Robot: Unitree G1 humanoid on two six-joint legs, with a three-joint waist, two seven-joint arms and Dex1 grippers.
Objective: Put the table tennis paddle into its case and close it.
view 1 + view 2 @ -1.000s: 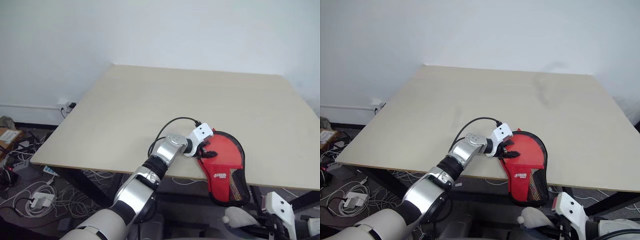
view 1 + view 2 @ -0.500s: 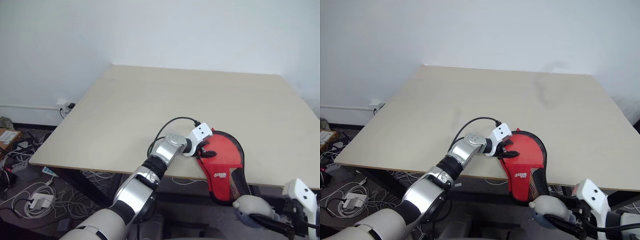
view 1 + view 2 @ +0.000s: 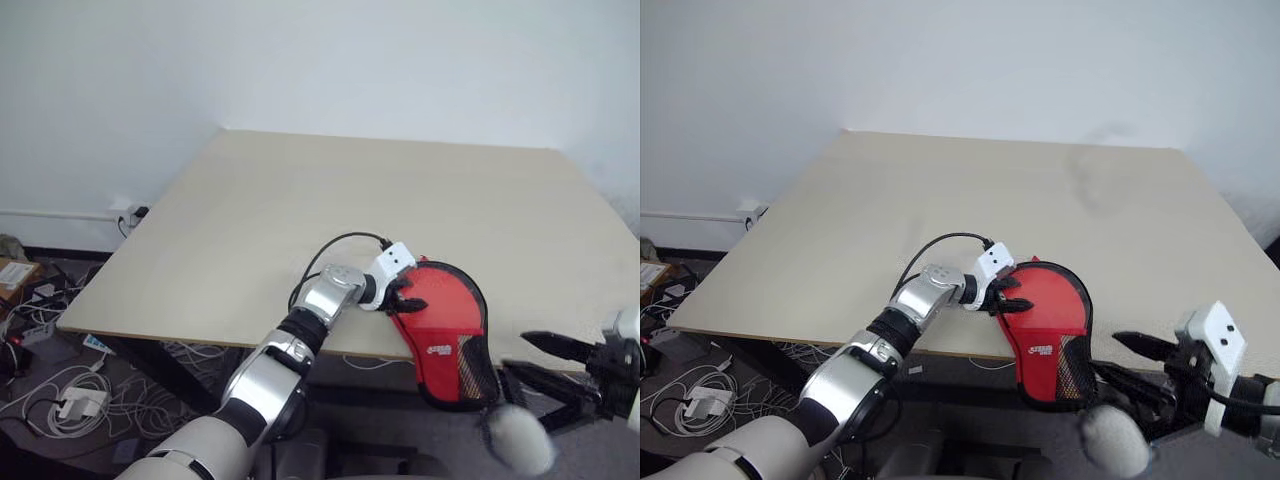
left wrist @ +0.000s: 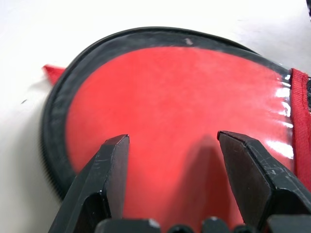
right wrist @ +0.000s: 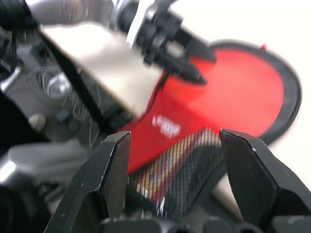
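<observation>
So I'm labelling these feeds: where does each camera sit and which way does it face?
Head eyes: look forward and down on the beige table; both arms show.
Left wrist: along the open left pincer resting on the red paddle-shaped zip case.
Right wrist: through the open right pincer toward the case.
Every view shows the case.

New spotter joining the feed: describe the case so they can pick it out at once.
Start at the beige table and follow its near edge rightwards. The case lies there, its narrow mesh end overhanging, the left tool at its round end. It is red with black trim.
</observation>
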